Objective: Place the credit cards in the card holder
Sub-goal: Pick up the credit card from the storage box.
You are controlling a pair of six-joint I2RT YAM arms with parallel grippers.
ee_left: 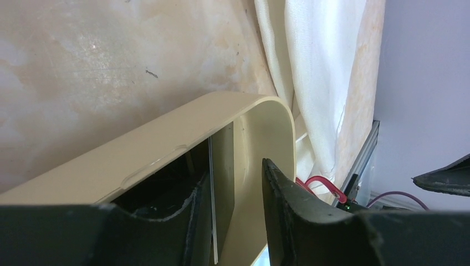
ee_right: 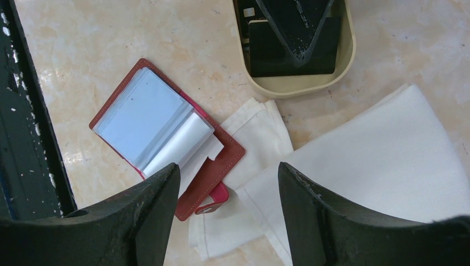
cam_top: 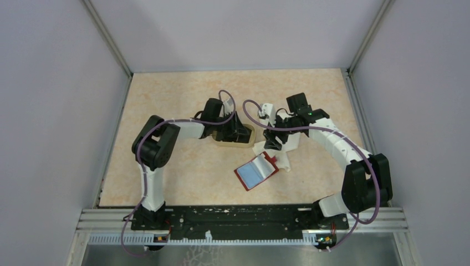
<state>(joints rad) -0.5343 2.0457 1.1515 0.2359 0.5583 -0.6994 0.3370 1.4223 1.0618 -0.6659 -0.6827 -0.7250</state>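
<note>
The beige marbled tabletop (cam_top: 183,100) carries everything. The left arm (cam_top: 158,147) reaches to the middle, and the right arm (cam_top: 343,147) bends in from the right. A white cloth (ee_right: 388,149) lies crumpled under the right arm. Left of it sits a tan oval tray (ee_right: 296,86).

The red card holder (ee_right: 219,160) lies open, nearer than the tray and just right of centre. Its clear sleeves face up and one corner rests on the cloth's edge.

Black credit cards (ee_right: 260,61) are stacked in the tray. The left fingers (ee_left: 288,216) are down inside it. A thin card edge (ee_left: 212,210) stands between them, against one finger; I cannot tell whether they pinch it.

The right fingers (ee_right: 149,216) are spread wide and hold nothing. They hang above the cloth and the card holder.
</note>
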